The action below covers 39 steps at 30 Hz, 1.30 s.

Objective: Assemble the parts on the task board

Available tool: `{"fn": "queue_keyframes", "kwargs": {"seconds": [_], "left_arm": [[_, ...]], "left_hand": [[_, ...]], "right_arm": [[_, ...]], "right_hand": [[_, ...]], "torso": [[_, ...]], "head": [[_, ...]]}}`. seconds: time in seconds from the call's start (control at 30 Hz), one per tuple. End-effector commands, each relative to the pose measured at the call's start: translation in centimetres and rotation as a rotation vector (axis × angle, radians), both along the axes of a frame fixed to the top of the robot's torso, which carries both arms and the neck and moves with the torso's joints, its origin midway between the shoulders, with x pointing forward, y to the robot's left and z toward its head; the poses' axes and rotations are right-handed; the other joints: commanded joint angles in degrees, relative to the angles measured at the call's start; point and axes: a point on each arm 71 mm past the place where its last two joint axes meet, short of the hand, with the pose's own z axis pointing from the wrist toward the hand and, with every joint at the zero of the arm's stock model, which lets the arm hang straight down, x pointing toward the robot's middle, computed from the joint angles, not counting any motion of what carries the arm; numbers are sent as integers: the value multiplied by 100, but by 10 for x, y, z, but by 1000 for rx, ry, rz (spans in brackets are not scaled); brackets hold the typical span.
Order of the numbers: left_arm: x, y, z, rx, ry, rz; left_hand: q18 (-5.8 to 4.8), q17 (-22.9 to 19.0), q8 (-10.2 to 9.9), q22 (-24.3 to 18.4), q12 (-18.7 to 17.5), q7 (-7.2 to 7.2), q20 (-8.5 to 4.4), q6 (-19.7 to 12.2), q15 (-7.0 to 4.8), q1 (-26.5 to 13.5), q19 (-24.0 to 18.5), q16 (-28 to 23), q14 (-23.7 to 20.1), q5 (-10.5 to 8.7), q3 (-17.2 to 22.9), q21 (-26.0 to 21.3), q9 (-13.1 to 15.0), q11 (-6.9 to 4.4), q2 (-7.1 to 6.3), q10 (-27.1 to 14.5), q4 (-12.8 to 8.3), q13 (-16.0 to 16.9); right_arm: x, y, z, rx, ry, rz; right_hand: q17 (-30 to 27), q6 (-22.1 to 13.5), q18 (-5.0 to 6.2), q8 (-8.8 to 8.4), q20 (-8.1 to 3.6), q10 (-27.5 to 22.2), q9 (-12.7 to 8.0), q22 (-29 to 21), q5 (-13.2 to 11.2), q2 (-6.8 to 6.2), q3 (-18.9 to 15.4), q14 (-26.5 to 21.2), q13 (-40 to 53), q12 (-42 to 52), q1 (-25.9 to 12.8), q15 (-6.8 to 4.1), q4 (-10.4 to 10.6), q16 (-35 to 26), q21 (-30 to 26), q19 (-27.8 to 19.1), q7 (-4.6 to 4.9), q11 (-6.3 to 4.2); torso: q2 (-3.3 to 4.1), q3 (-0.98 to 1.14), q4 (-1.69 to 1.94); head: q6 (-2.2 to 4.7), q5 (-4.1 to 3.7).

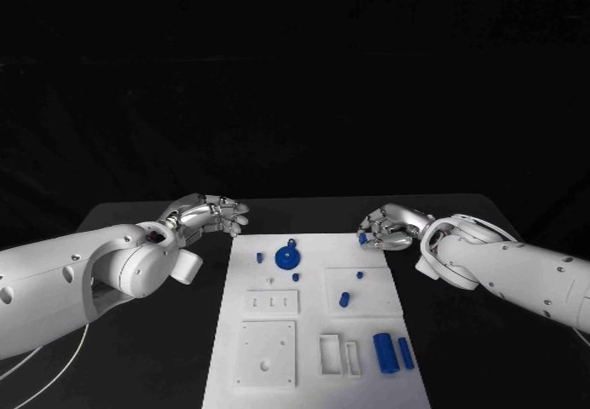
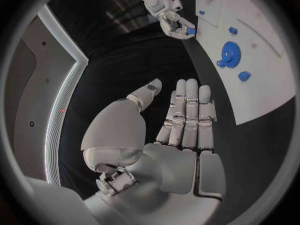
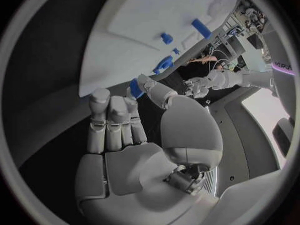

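Note:
The white task board (image 1: 322, 249) lies in the middle of the table. At its far right corner my right hand (image 1: 394, 228) pinches a small blue part (image 1: 364, 239) between thumb and finger; the pinch also shows as the part (image 3: 135, 88) and again as the part (image 2: 190, 31) in the right hand (image 2: 170, 16). My left hand (image 1: 211, 213) hovers off the board's far left corner, fingers (image 2: 187, 112) straight and holding nothing. A blue gear (image 1: 288, 256) sits on the board's far end, with a small blue peg (image 1: 261, 257) to its left.
More blue parts lie on the board: a short piece (image 1: 344, 299) on the middle right plate and two long bars (image 1: 384, 353) near the front right. White recessed plates (image 1: 268, 351) fill the front left. Black table surrounds the board.

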Motion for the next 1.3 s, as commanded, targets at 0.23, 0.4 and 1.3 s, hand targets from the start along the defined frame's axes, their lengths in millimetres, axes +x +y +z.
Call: {"fn": "queue_keyframes", "kwargs": {"seconds": [0.23, 0.4, 1.3], "left_arm": [[-2, -23, -8, 197, 97, -88], [0, -39, -13, 244, 145, -98], [2, -91, -20, 443, 133, -179]], "left_hand": [[114, 248, -32, 122, 357, -165, -295, 441, -327, -305, 454, 485, 473, -72, -93, 508, -11, -264, -53, 537, 270, 279], [93, 255, -122, 100, 334, -144, -330, 398, -332, -489, 432, 481, 431, -105, -156, 544, -38, -247, -124, 491, 413, 305], [73, 165, -350, 6, 137, -54, -250, 265, -214, -929, 190, 275, 243, -104, -98, 445, -121, -147, -393, 278, 1176, 325]], "right_arm": [[-7, 43, 17, -108, 10, -16], [-14, 71, 24, -121, -4, 16], [-34, 163, 30, -127, -34, 130]], "right_hand": [[16, 200, 255, 40, -62, 26, 160, 86, -36, -41, 151, 25, -13, -33, -18, -36, 62, -25, 29, 43, 178, -26], [18, 197, 255, 35, -70, 29, 174, 83, -29, -66, 205, 28, -15, -37, 0, -36, 62, -28, 24, 51, 178, -26], [27, 173, 255, 21, -87, 25, 207, 81, -49, -146, 216, 33, -16, -47, -9, -33, -1, -31, 23, 71, 184, -21]], "torso": [[-103, 8, 2], [-173, 4, 12], [-267, -19, 48]], "head": [[-25, 158], [-22, 223], [39, 463]]}}
